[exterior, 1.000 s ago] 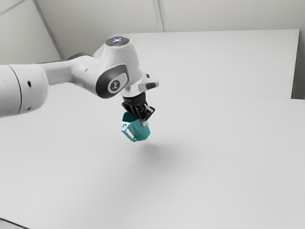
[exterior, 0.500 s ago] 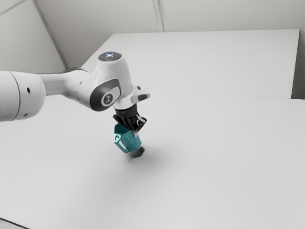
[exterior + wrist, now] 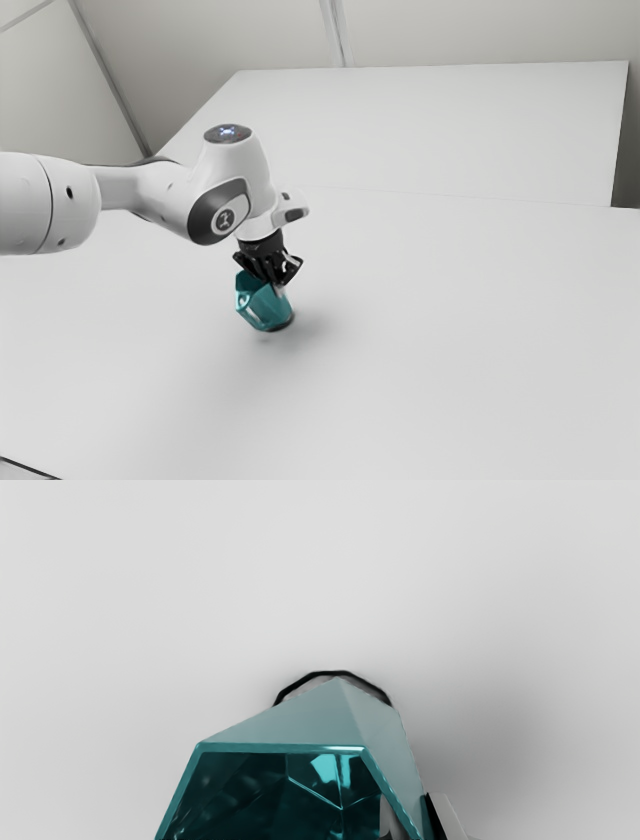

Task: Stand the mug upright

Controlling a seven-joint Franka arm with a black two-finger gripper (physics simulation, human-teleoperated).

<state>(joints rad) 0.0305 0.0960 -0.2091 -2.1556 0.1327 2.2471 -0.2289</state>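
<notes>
Your gripper (image 3: 411, 820) is nearly closed, pinching the mug's (image 3: 264, 308) wall, one finger inside. Mug's mouth-up but leaning, right by the table (image 3: 450, 300), can't tell if touching. Probably light, stiff, kinda slick; wall near the rim's a decent hold.

Pretty plain pale room, softly lit
A white tabletop (image 3: 450, 370) is backed by a light grey wall (image 3: 480, 30), which is split by an upright strip (image 3: 336, 35); a dark slanting seam (image 3: 108, 75) is seen too.
</notes>
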